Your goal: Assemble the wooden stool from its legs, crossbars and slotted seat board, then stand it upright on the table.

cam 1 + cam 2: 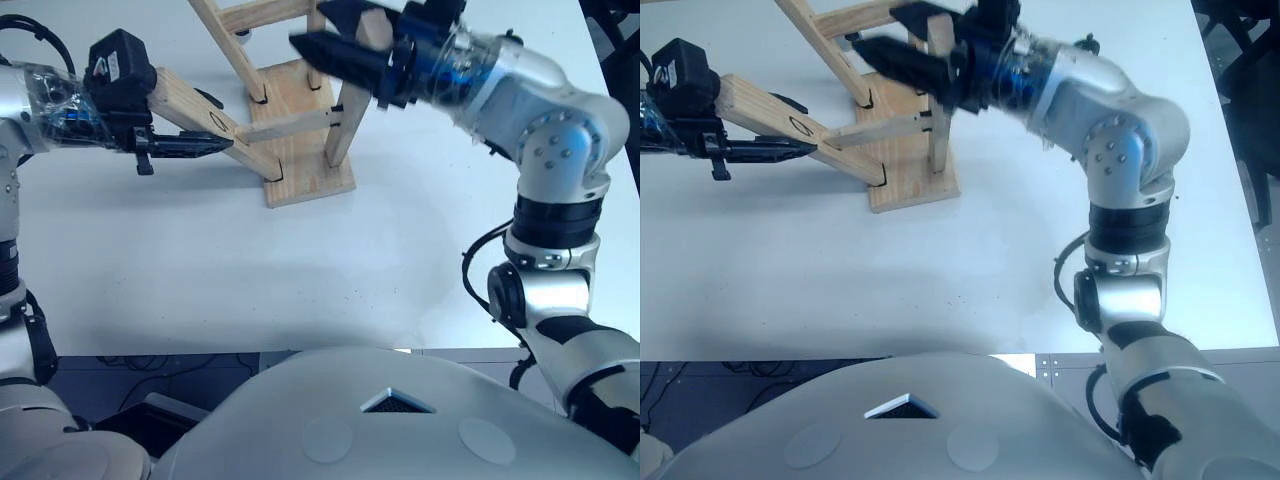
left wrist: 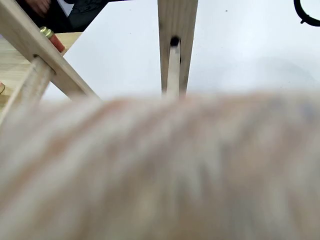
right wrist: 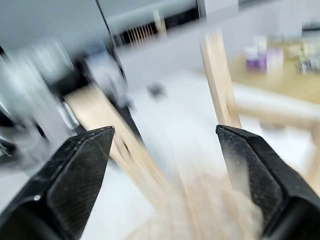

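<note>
Left eye view: a flat pale wooden seat board lies on the white table at upper centre. Square-section wooden legs stand slotted into it and lean outward, and a thin wooden crossbar links two of them. At upper left the left gripper has its black fingers closed on either side of the left-hand leg. At the top edge the right gripper is spread wide and straddles the right-hand leg near its upper end without clamping it.

Left wrist view: blurred wood crosses the lower frame. At top centre a crossbar enters a slotted leg.

Right wrist view: the dark fingers sit far apart at lower left and lower right. A blurred pale leg rises just beside the right one.
</note>
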Available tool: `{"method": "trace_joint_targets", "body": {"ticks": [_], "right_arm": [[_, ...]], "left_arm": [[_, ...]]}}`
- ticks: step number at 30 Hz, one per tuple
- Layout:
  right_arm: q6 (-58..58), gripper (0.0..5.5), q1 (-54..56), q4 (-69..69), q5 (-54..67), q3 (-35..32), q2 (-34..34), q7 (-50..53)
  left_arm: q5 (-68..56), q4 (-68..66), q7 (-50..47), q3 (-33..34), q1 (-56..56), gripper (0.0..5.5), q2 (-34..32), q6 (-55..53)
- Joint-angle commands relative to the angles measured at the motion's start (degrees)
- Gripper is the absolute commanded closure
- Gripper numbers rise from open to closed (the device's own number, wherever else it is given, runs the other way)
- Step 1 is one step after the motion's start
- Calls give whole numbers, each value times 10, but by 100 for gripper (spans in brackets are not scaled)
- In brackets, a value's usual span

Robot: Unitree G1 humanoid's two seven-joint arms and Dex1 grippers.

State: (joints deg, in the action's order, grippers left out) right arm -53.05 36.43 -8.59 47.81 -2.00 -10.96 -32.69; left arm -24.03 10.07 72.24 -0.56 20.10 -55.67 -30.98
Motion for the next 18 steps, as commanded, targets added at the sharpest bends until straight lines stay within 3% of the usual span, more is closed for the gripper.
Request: {"method": "trace_joint_targets", "body": {"ticks": [1, 5, 10, 12, 15, 18], "right_arm": [[-7, 177, 68, -6, 102, -68, 61, 51], [24, 223, 77, -10, 107, -87, 82, 103], [18, 259, 59, -22, 69, -44, 61, 113], [20, 286, 47, -52, 21, 0, 49, 125], [43, 333, 13, -84, -140, 146, -1, 168], [68, 393, -19, -77, -230, 227, -6, 187]], "left_arm": [[16, 1, -9, -43, -9, 349, 15, -14], [11, -6, -25, -42, 2, 349, 26, -16], [12, -9, -33, -39, 10, 349, 33, -7], [7, -6, -35, -38, 11, 349, 36, -12], [-1, 0, -41, -33, 14, 349, 37, -25], [-3, -2, -41, -37, 21, 349, 36, -31]]}}
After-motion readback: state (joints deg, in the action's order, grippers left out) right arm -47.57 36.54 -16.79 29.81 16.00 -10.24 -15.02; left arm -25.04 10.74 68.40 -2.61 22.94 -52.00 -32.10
